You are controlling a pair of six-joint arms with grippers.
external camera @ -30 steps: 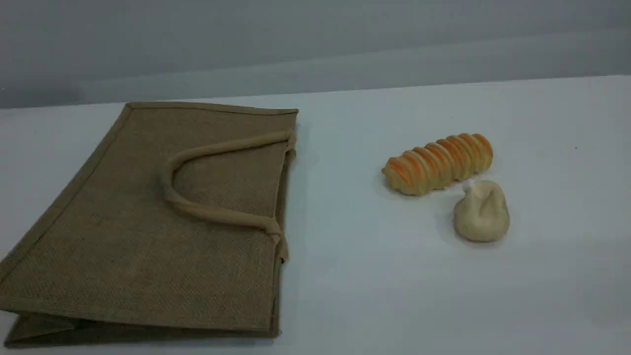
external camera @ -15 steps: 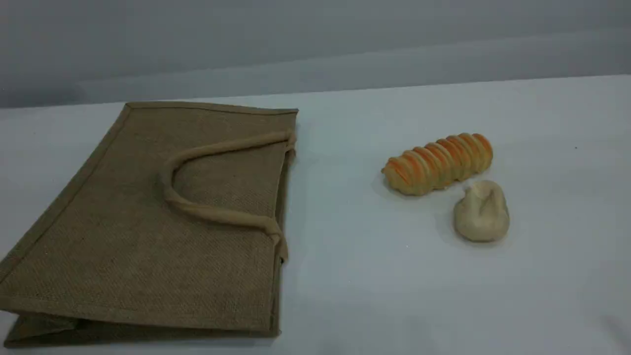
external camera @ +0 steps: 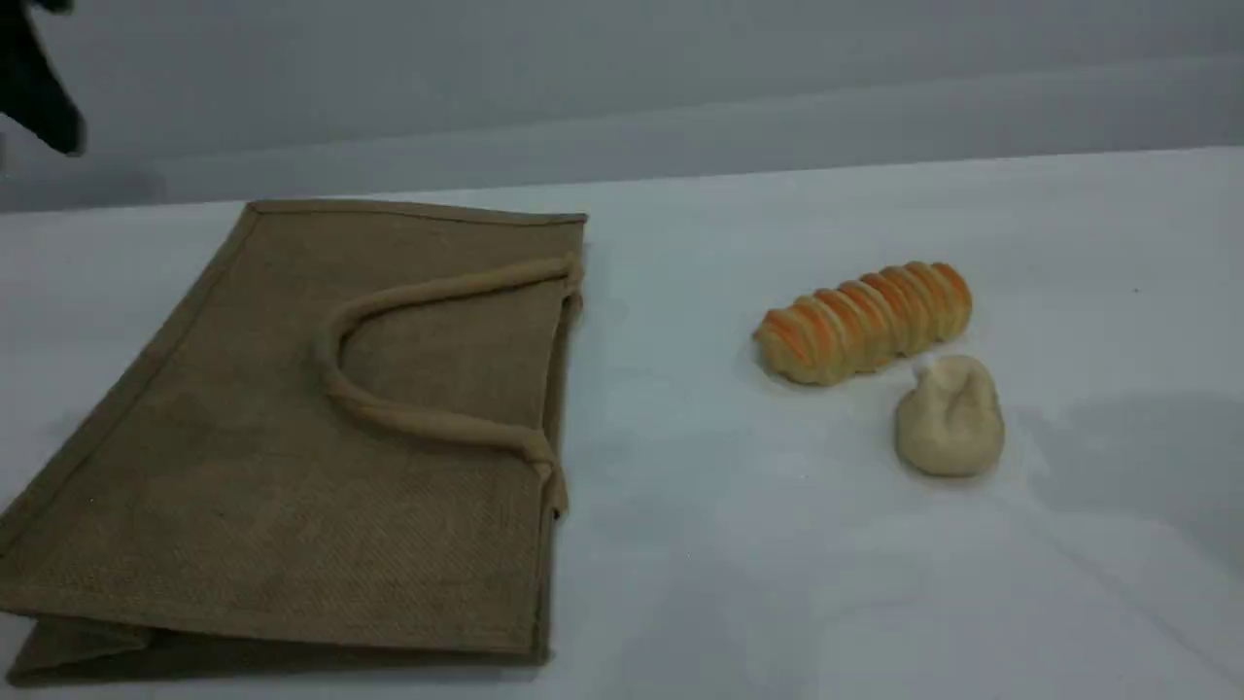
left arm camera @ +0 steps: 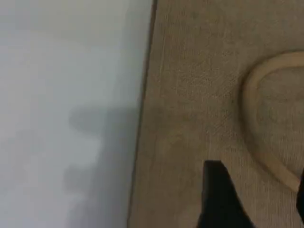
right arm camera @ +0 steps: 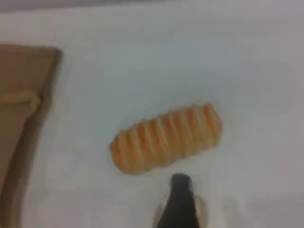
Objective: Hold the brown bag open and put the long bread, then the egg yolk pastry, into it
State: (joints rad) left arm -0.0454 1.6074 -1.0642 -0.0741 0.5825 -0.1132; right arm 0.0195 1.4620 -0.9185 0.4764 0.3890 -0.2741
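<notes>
We are seeing the brown bag point(external camera: 292, 437) lying flat and closed on the left of the white surface, its beige loop handle point(external camera: 389, 413) resting on the upper face, mouth edge facing right. The long bread point(external camera: 863, 321), golden with orange ridges, is lying well apart to the right, slanting. The egg yolk pastry point(external camera: 950, 418), a pale cream lump, is sitting just beside its near right end.

The tan-brown woven jute bag point(left arm camera: 199, 95) lies flat on the white bench point(left arm camera: 61, 71); its beige loop handle point(left arm camera: 251, 123) curves at three o'clock above the black tool fingertip point(left arm camera: 218, 199).
</notes>
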